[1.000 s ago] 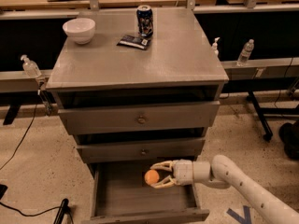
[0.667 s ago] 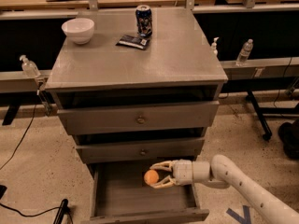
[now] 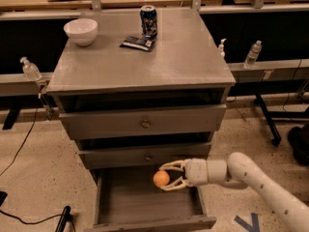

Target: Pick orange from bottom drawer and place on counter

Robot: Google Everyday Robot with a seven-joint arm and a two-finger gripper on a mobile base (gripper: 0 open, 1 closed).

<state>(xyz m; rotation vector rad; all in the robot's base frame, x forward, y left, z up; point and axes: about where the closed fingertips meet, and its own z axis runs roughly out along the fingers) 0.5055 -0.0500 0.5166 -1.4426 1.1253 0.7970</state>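
The orange is small and round and sits between the fingers of my gripper, over the open bottom drawer, just below the front of the middle drawer. The gripper reaches in from the right on a white arm and its two fingers curve around the fruit above and below. The orange looks lifted off the drawer's grey floor. The counter is the flat grey top of the cabinet, well above the gripper.
On the counter stand a white bowl at the back left, a soda can and a dark packet. Plastic bottles stand on side ledges. The middle drawer overhangs the bottom one.
The gripper still holds the orange; it has risen several centimetres over the bottom drawer.
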